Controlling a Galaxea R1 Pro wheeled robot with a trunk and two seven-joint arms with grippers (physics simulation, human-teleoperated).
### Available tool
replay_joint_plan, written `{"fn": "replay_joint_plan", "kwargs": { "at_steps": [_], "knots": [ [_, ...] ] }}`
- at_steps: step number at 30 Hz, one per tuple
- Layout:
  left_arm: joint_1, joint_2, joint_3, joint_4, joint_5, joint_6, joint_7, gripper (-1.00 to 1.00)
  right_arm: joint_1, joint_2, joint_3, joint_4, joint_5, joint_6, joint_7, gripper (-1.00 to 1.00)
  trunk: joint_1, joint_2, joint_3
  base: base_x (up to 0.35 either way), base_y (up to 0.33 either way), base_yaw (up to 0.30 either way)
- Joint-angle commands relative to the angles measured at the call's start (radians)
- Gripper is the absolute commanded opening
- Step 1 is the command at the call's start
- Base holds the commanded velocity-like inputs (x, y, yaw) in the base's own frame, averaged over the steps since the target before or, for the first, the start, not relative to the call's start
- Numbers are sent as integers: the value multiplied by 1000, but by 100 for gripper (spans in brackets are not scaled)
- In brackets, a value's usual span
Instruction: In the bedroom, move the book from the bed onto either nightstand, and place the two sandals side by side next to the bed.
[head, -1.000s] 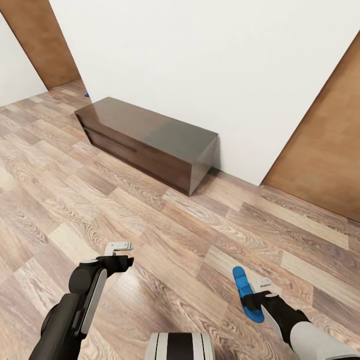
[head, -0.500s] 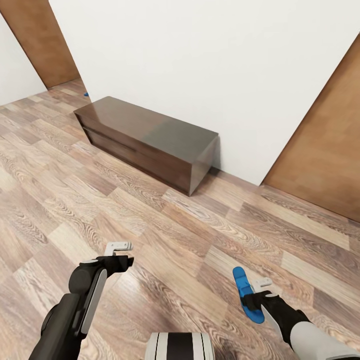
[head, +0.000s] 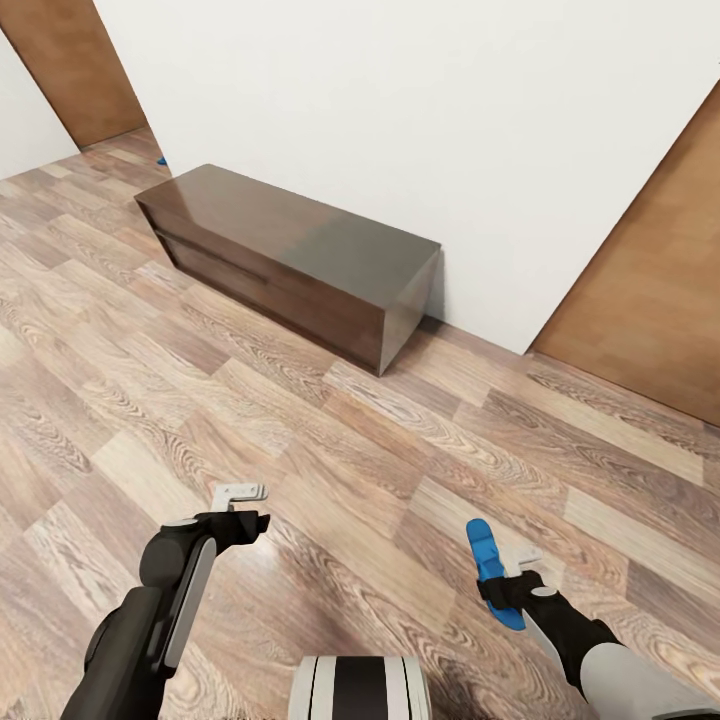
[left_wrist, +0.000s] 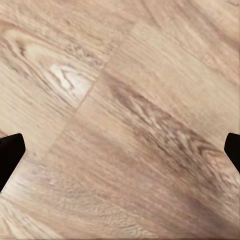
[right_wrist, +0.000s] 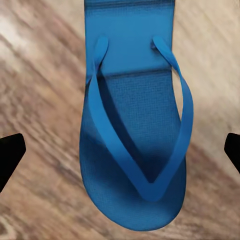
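One blue sandal (head: 494, 572) lies on the floor below the open right gripper (head: 512, 585), long axis toward 12 o'clock; left gripper (head: 238, 505) fingers released, holding nothing, above wood floor (head: 330, 440).

The head camera has been tilted or moved, so the whole view is shifted. The right end effector (head: 507, 582) has been drawn slightly nearer the robot, and the blue sandal (head: 492, 572) still lies flat on the floor.
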Motion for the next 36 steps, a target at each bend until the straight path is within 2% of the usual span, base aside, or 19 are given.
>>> {"fn": "replay_joint_plan", "kwargs": {
  "at_steps": [1, 11, 24, 36],
  "knots": [
    [0, -1, 0, -1, 1, 4, 5, 100, 0, -1, 5, -3, 2, 3, 2, 100, 0, -1, -5, 0, 0, 0],
    [0, -3, 0, -1, 1, 4, 5, 100, 0, -1, 5, -3, 2, -9, 1, 100, 5, -3, -43, 0, 0, 0],
    [0, -3, -1, -1, 1, 4, 5, 100, 0, -1, 5, -2, 0, -7, 0, 100, 5, -3, -43, 2, -2, 0],
    [0, -3, -8, 1, 0, 4, 5, 100, 0, -1, 5, -2, 0, -4, -2, 100, 5, -3, -43, 84, -83, 0]
  ]
}}
